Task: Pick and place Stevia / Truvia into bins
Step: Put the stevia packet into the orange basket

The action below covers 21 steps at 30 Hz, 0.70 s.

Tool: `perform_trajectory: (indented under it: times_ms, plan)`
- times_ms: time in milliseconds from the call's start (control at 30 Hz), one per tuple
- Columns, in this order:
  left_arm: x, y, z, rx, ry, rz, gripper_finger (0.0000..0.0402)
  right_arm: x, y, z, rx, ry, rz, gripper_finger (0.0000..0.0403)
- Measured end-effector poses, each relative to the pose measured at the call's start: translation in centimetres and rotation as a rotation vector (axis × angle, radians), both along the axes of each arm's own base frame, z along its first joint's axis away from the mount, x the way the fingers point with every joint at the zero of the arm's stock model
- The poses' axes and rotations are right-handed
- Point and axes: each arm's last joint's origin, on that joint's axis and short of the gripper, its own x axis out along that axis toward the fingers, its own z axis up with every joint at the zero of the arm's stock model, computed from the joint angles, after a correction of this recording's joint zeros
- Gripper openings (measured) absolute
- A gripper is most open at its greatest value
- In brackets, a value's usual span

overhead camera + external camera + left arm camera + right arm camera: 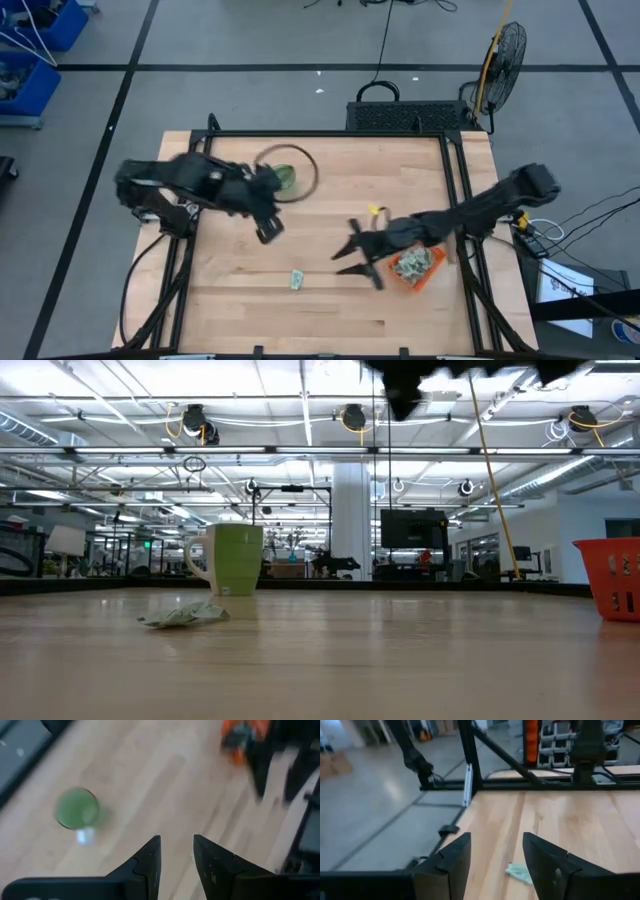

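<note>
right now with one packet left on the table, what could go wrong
1. The packet lies flat on the wood, so the open right gripper may slide over it or crumple it rather than lift it.
2. The orange bin is already heaped with packets, so another dropped in could spill over the rim.
3. The left gripper, jaws open, hangs close to the green cup; a swing toward it might knock the cup.

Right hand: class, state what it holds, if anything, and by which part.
Nothing. The right hand is open and empty above the table, with a loose packet lying ahead of it.
</note>
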Motion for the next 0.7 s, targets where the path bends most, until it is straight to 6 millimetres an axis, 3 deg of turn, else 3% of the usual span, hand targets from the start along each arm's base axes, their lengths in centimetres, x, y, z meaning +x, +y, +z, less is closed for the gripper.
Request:
perform_trajectory:
  times_ms: [200,333,467,700]
  plan:
    - [-3.7,1.2,2.7,0.086,-0.13,0.062,0.012,7.6,0.7,-2.1,-0.125,0.018,0.037,0.0171]
    - [-5.1,1.6,3.5,0.098,-0.168,0.069,0.012,10.8,1.0,-4.3,-0.111,0.058,0.113,0.0171]
    - [-5.5,1.7,3.7,0.124,-0.166,0.024,0.012,12.3,0.5,-6.7,-0.141,0.091,0.129,0.0172]
    - [-5.4,1.6,3.6,0.187,-0.134,-0.075,0.012,13.0,-0.1,-13.0,-0.17,0.217,0.122,0.0197]
